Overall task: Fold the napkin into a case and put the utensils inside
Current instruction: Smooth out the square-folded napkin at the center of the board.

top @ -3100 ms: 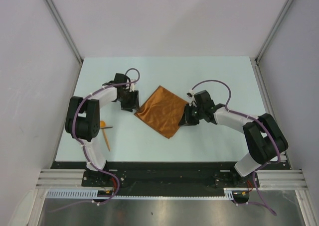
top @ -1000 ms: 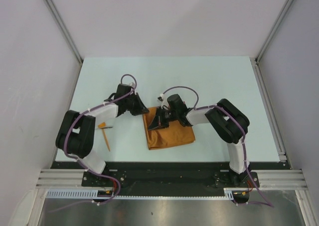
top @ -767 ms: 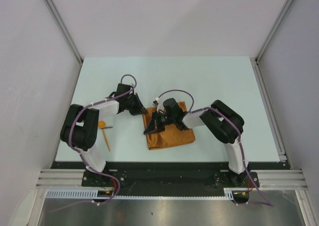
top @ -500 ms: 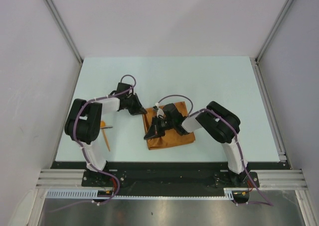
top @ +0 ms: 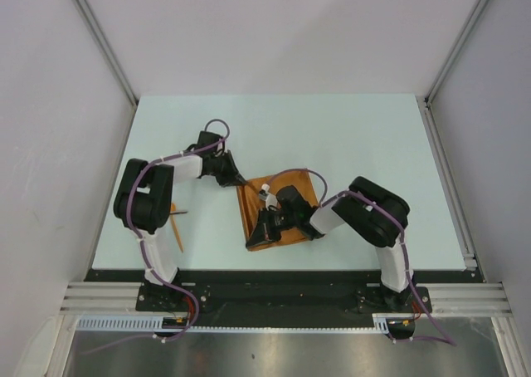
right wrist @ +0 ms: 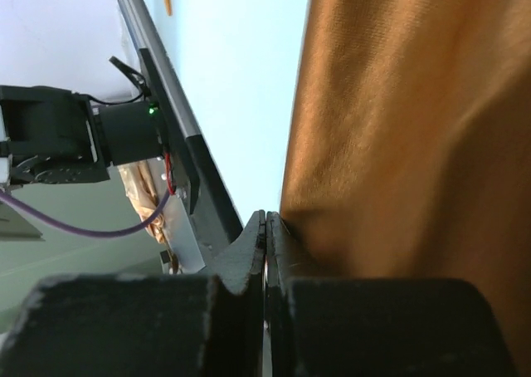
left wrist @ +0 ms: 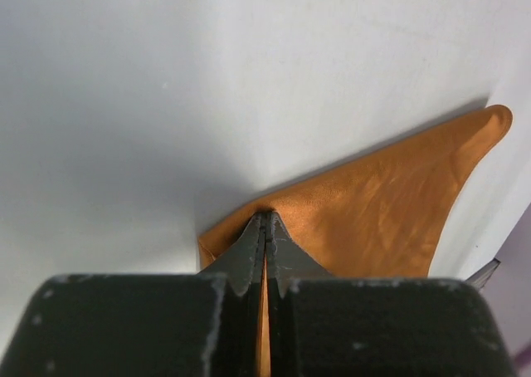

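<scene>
A pale mint table (top: 357, 144), smooth and matte, fills the floor of a plain booth with off-white walls (top: 274, 28). Slim aluminium posts (top: 99, 41) run up the corners, and a ribbed metal rail (top: 282, 298) runs along the near edge where the arms are bolted. The napkin (top: 251, 211) lies a little left of the table's centre, toward the near side. It is a thin rust-orange cloth with a fine weave and a faint sheen, folded over on itself into a rough, slightly skewed rectangle with soft, uneven edges. The left gripper (top: 241, 183) sits at the cloth's far-left corner. Its dark, wedge-shaped fingers (left wrist: 245, 252) are pressed flat together, with a sliver of orange caught between them, so it is pinching that corner. The right gripper (top: 260, 234) is low over the near-left corner with its jaws likewise closed tight. The cloth rises in a rounded ridge to meet the tips and appears to be nipped there, though the wrist view is too close and oblique to be sure. The utensils (top: 176, 227), small slender pieces, one orange and one grey with a metallic look, lie on bare table well to the left of the napkin, partly behind the left arm's elbow. Both arms are glossy black and white shells, each trailed by a looping purple cable (top: 217, 128).
</scene>
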Robot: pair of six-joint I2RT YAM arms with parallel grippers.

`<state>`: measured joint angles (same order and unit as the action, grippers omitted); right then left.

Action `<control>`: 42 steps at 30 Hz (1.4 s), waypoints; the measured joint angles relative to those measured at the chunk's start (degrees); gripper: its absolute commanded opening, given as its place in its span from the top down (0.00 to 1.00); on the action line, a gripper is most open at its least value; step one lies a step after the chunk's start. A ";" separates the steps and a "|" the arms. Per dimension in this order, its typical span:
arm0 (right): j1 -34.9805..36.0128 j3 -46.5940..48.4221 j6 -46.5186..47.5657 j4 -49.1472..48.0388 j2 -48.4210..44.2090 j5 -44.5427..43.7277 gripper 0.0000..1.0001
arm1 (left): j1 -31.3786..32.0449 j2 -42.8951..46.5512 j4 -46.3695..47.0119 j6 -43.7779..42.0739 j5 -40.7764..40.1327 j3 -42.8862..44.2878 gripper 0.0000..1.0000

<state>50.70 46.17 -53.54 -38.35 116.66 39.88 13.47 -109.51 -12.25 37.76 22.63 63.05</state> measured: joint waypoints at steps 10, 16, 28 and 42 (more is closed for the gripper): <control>-3.50 2.10 5.18 8.22 -5.20 -0.15 0.98 | 1.20 5.51 -3.98 -4.85 -6.56 -0.11 0.84; -0.68 2.08 5.57 8.92 -2.10 -0.31 0.98 | 4.31 12.83 -1.75 -4.66 -7.13 -6.88 0.85; -11.93 3.69 11.10 17.90 -8.44 0.07 0.82 | 4.63 14.29 -0.46 -4.46 -7.45 -8.92 0.72; -27.45 21.03 12.04 18.97 5.35 1.09 0.85 | 4.33 4.61 -2.73 -3.85 -8.33 -2.21 0.76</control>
<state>23.24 67.20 -41.50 -19.38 122.02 40.97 17.80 -104.90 -14.98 33.91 14.31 60.84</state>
